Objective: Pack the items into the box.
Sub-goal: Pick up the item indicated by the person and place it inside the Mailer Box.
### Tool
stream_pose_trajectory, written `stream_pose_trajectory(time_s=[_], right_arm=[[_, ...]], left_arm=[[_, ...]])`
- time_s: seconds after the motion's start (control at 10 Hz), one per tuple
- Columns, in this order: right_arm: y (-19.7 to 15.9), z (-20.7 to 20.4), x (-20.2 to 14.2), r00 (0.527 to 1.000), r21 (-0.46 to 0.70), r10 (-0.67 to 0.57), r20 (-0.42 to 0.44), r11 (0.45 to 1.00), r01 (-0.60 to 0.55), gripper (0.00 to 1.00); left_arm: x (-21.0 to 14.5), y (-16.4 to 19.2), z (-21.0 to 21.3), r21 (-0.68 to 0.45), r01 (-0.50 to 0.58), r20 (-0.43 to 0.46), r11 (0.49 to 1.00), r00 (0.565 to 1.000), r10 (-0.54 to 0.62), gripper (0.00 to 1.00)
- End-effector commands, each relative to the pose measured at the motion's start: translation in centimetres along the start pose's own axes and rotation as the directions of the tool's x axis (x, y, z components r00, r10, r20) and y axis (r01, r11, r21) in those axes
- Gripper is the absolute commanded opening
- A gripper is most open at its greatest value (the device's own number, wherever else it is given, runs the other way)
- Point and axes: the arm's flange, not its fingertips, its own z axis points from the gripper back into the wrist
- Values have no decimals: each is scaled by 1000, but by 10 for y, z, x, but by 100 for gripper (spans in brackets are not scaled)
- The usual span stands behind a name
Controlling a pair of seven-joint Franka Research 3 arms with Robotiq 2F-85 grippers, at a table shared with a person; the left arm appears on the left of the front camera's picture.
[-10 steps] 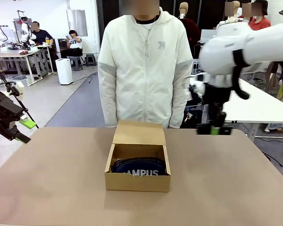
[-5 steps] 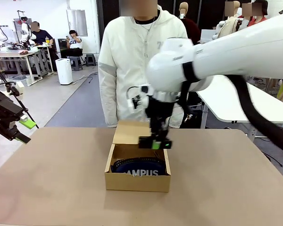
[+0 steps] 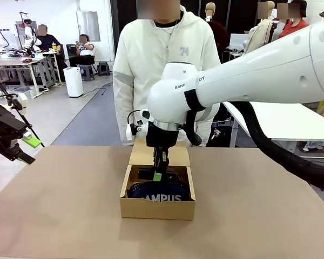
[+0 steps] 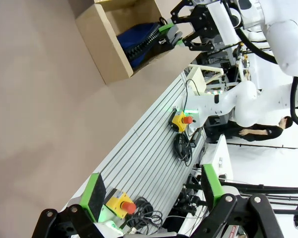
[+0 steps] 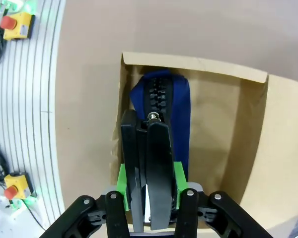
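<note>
At the far left corner of the table, the left gripper hangs just off the edge, green pads spread wide and nothing between them. Move in to mid-table and there's the cardboard box, open, its front wall facing the robot. Tucked against that near wall lies the navy pouch, white lettering peeking over the rim, zip uppermost, with bare cardboard floor behind it. Right above it is the right gripper: the arm reaches across from the right, pointing straight down into the box. Its fingers are part-closed and clamped on the black stapler-like bar, held level between the green pads, its tip over the pouch's zip. Whether it touches the pouch, I can't tell. Behind, the flap lid leans back toward the far side. Beyond that, a person in a white jacket stands at the far edge, arms down.
</note>
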Motion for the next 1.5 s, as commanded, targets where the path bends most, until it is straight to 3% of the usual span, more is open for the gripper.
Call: stream_pose_trajectory(time_s=[0.0, 0.2, 0.4, 0.7, 0.9, 1.0, 1.1, 1.2, 1.4], right_arm=[[-2, -5, 1, 1000, 1, -7, 4, 1000, 7, 0], [-28, -10, -16, 992, -48, -104, -71, 994, 101, 0], [-53, -13, -15, 987, -58, -119, -108, 992, 113, 0], [-79, -30, -5, 988, -38, -149, -45, 988, 147, 0], [-83, -44, 7, 984, 19, -149, -101, 988, 152, 0], [-81, -45, 9, 983, 37, -148, -112, 988, 153, 6], [-84, -46, 9, 985, 59, -137, -102, 988, 143, 60], [-84, -46, 9, 984, 61, -146, -106, 986, 153, 100], [-87, -45, 8, 986, 66, -138, -94, 987, 144, 100]], left_arm=[[-2, 1, 0, 7, 13, 2, 1000, 1000, -13, 100], [-2, 1, 0, 7, 13, 2, 1000, 1000, -13, 100], [-2, 1, 0, 7, 13, 2, 1000, 1000, -13, 100], [-2, 1, 0, 7, 13, 2, 1000, 1000, -13, 100], [-2, 1, 0, 7, 13, 2, 1000, 1000, -13, 100], [-2, 1, 0, 7, 13, 2, 1000, 1000, -13, 100], [-2, 1, 0, 7, 13, 2, 1000, 1000, -13, 100], [-2, 1, 0, 7, 13, 2, 1000, 1000, -13, 100], [-2, 1, 0, 7, 13, 2, 1000, 1000, -13, 100]])
